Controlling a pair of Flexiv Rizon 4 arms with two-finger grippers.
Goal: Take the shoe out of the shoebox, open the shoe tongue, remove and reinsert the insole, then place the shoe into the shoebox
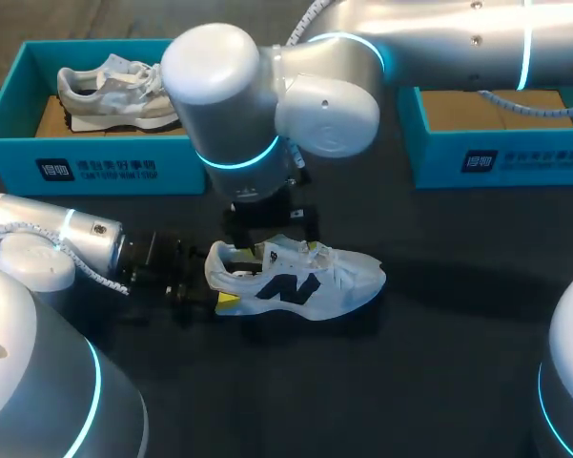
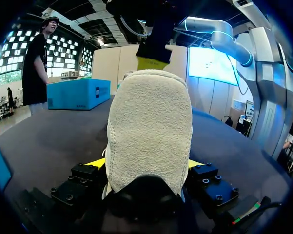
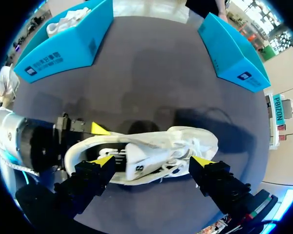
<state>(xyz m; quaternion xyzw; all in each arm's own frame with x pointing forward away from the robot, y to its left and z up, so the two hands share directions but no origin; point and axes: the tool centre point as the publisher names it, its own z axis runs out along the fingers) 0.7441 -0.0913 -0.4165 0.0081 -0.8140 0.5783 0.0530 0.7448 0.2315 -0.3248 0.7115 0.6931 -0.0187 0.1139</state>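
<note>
The white shoe (image 1: 305,281) is out of its box. It lies on its sole on the dark surface (image 1: 439,382), toe pointing away from my left arm.

My left end effector (image 2: 145,165) is at the back of the shoe. Its two yellow tips press on the heel (image 2: 148,126), one from each side, so it is pinching the heel. I think it holds on there so the shoe cannot slide or tip while the other arm works inside it.

My right end effector (image 3: 152,161) hangs just above the shoe, pointing down at it. Its fingers are spread wide, one near the heel end and one near the laces, and they hold nothing. The tongue (image 3: 136,165) sits right under the gap. I think the fingers are wide apart so they can come down and pull the tongue up.

I can see part of the insole from here.

A bare shoebox (image 1: 496,157) waits beyond the shoe's toe end, well apart from it. A second shoebox (image 1: 105,167), beyond the heel end, holds a second shoe (image 1: 110,91).
</note>
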